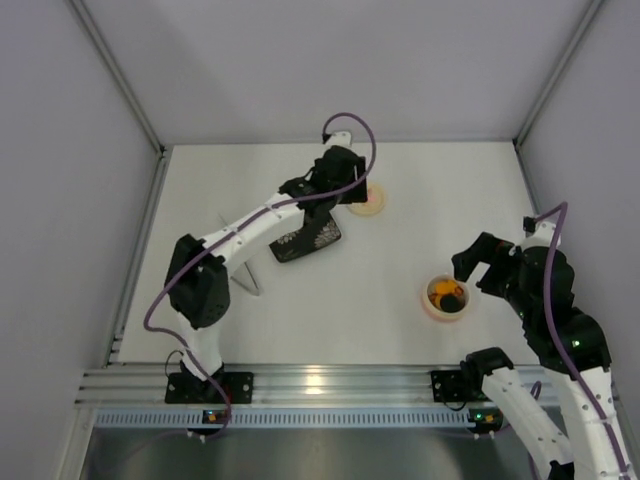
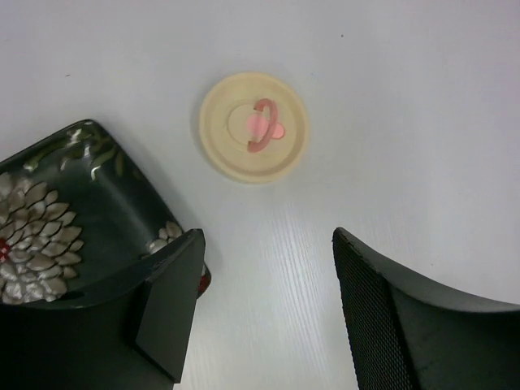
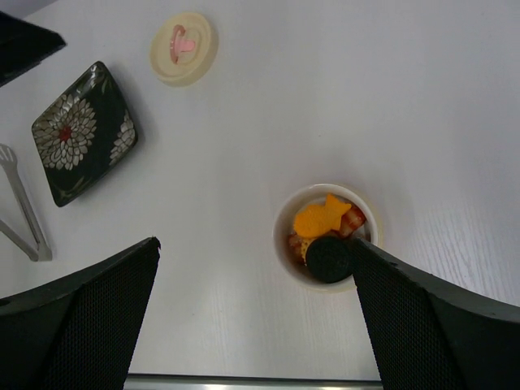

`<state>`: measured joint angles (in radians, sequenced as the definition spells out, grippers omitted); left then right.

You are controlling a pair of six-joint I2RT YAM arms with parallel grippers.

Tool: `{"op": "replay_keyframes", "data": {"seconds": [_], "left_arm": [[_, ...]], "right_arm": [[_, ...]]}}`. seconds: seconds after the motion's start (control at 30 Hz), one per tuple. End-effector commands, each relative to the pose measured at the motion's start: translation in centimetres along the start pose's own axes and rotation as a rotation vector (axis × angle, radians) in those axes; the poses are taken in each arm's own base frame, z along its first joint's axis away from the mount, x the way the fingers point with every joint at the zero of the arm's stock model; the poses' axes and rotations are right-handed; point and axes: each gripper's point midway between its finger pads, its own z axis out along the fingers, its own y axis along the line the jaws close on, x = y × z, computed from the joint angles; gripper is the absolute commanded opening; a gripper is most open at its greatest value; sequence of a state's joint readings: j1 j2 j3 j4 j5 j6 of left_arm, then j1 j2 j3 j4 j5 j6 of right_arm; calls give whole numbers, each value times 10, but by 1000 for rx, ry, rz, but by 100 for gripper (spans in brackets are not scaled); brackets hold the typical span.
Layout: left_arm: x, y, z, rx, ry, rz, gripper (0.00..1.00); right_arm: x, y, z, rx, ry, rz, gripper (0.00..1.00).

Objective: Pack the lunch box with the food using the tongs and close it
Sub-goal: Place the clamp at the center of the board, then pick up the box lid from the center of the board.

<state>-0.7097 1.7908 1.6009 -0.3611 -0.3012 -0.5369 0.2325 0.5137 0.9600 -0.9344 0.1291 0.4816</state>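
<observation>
Left of the dark plate (image 3: 84, 134) the tongs (image 3: 27, 210) lie flat on the desk (image 3: 244, 122) with nothing touching them, and the food (image 3: 321, 219) sits in the lunch box (image 3: 281, 240). Packing therefore looks done, and the closing step is in hand. The left arm (image 1: 250, 222) stretches over the plate. The left jaws are spread and hold nothing, hanging above bare desk just right of the plate's edge. The lid (image 2: 255, 127) lies flat a little beyond them (pink loop handle facing up). Well to the right of the plate, nearer the arm bases, the lunch box stands uncovered, with an orange fish-shaped piece and a dark round one on top. The right arm (image 1: 548, 300) hangs beside it, and the right jaws are spread wide, gripping nothing. Next, I judge, the left jaws must move over the lid, descend, and pinch it by its handle or rim. They would then carry it right and set it level on the box, where the heaped food may hinder seating.
</observation>
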Motion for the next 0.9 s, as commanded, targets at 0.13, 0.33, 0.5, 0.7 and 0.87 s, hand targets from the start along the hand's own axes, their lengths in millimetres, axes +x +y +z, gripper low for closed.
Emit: {"op": "replay_keyframes", "data": {"seconds": [0.13, 0.33, 0.5, 0.7, 0.87], "left_arm": [[21, -32, 74, -8, 3, 193, 68], [22, -41, 106, -36, -49, 261, 68], [34, -43, 131, -47, -30, 294, 69], [38, -36, 146, -91, -51, 299, 66], [39, -37, 156, -102, -64, 292, 65]], "right_arm": [[-3, -1, -19, -19, -14, -17, 100], [2, -9, -22, 10, -2, -50, 100], [3, -7, -22, -4, 1, -48, 100], [5, -2, -22, -28, 8, -40, 100], [5, -2, -23, -33, 5, -40, 99]]}}
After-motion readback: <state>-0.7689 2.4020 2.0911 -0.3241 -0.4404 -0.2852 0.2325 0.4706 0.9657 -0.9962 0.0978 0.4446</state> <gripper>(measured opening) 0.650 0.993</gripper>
